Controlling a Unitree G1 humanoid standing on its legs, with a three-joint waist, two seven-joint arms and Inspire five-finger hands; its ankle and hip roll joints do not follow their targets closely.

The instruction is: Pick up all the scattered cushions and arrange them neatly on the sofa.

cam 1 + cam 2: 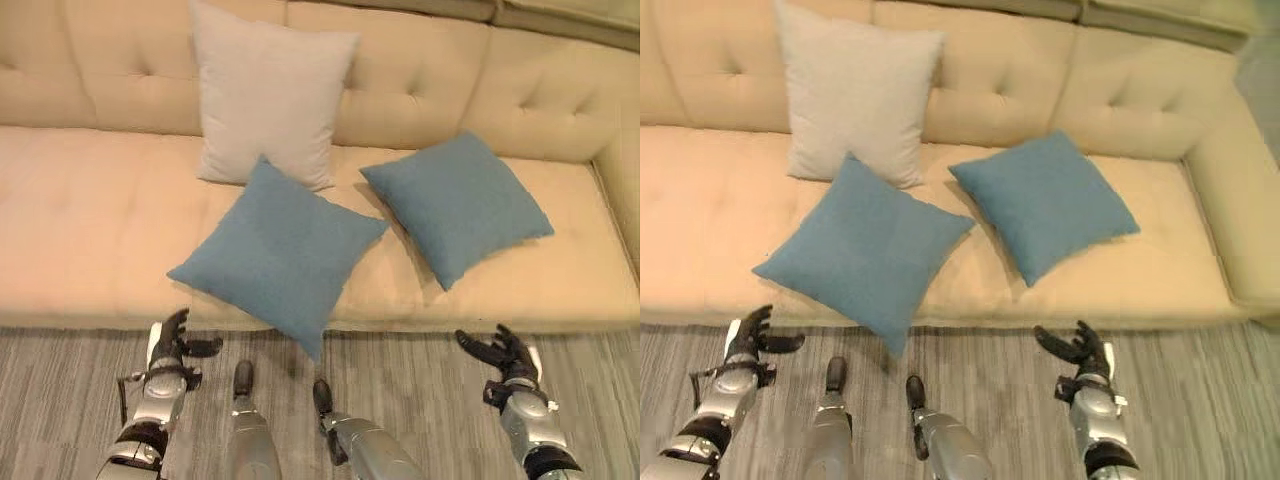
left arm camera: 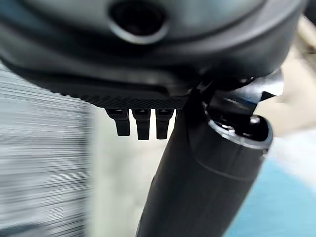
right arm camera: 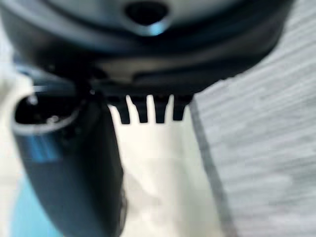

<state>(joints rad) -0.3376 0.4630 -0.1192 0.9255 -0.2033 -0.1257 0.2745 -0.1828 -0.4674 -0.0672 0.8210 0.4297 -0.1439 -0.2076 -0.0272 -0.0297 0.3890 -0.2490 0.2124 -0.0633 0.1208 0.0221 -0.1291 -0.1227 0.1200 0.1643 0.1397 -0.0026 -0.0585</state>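
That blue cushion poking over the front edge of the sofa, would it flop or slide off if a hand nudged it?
The nearer blue cushion looks plump and soft, so it would probably sag rather than stay stiff. One corner overhangs the sofa seat edge, so a push toward the floor might tip it off. Its cloth looks matte, likely not slippery.

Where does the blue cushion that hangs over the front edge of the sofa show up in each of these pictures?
Left eye view: the overhanging blue cushion lies at centre, its lower corner past the sofa's front edge.
Right eye view: left of centre, same overhang.
Left wrist view: a blue blur in one corner may be it; I cannot tell.
Right wrist view: likewise a blue blur, uncertain.
Shared landmark: the white cushion leaning on the backrest just behind it.
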